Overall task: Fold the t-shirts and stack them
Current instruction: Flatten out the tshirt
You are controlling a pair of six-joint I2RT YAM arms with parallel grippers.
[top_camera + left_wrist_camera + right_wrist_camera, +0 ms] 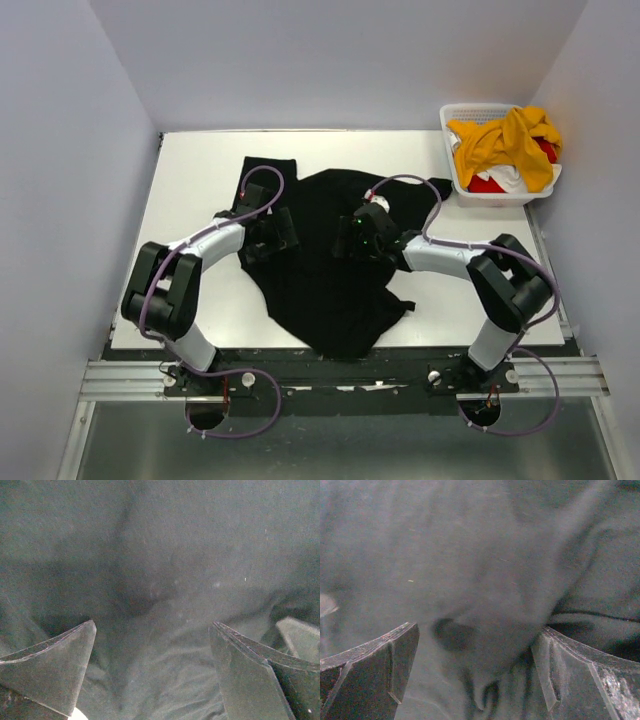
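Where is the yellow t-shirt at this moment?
In the top view, the yellow t-shirt lies heaped in the white basket, which stands at the far right corner of the table, beyond the right arm.

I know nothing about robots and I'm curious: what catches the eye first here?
A large crumpled black cloth t-shirt sprawls across the middle of the white table. Over it hang the left gripper and the right gripper, both open. At the far right corner, a white slatted plastic basket holds a mustard-yellow shirt heaped over red cloth.
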